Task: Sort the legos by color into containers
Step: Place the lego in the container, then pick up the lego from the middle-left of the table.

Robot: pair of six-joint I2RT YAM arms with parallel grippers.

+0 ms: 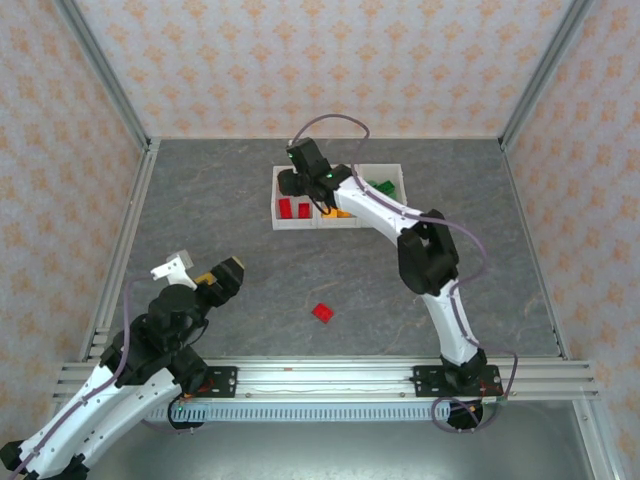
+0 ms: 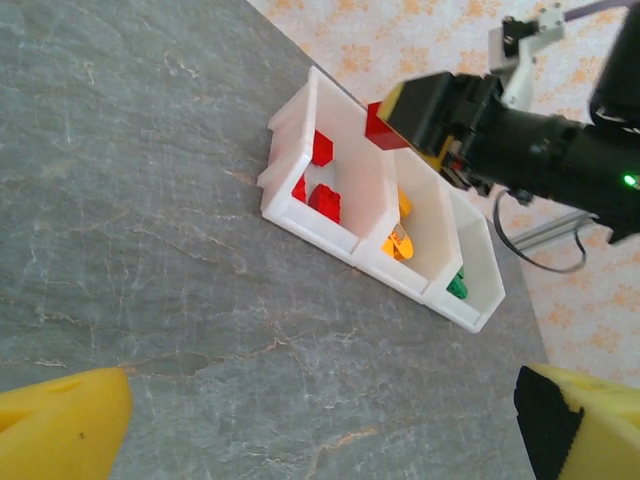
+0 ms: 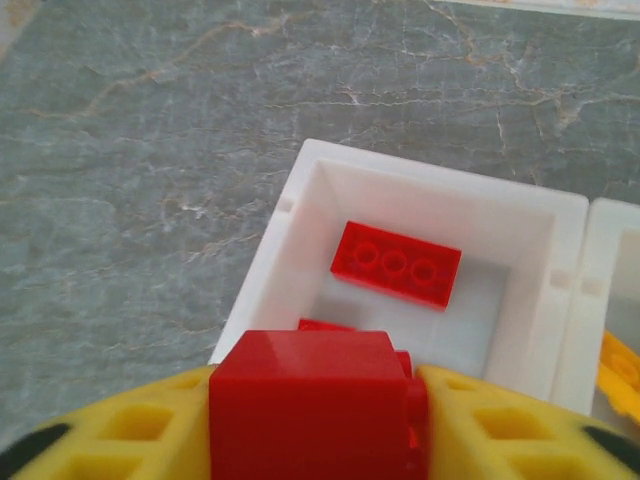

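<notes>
The containers are three joined white bins at the table's far middle. My right gripper hovers over the left bin, opening to let go of a red lego that sits between its yellow fingers. Below it in that bin lies a flat red lego, and another red one shows just under the lego between the fingers. Orange legos lie in the middle bin and green ones in the right bin. One red lego lies loose on the table. My left gripper is open over the near left of the table, holding nothing.
Metal frame posts and patterned walls close in the table on three sides. A rail runs along the near edge by the arm bases. The grey stone-look table top lies bare left of the bins.
</notes>
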